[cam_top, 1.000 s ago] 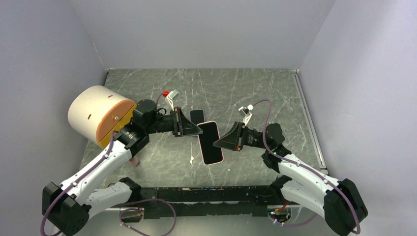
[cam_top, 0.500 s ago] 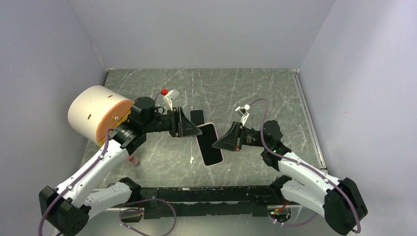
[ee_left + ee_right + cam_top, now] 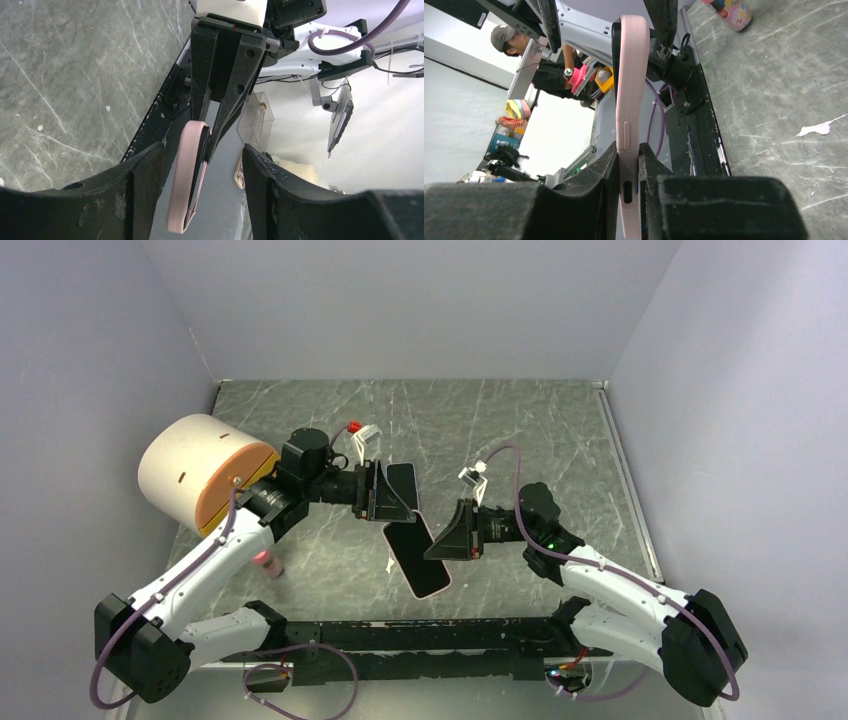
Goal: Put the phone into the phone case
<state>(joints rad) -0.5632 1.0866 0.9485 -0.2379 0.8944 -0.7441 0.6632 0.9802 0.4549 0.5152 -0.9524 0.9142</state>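
No words or numbers can be read on the pink phone case [image 3: 631, 75] or the little bottle's [image 3: 732, 11] blurry label.

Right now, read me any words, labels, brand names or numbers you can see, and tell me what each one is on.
No text can be read in any view.
Label on the small bottle: colourful print, too blurred to read.
Edge of the phone case, clamped in the right gripper: no marking visible.
Side of the cylinder: no lettering visible.
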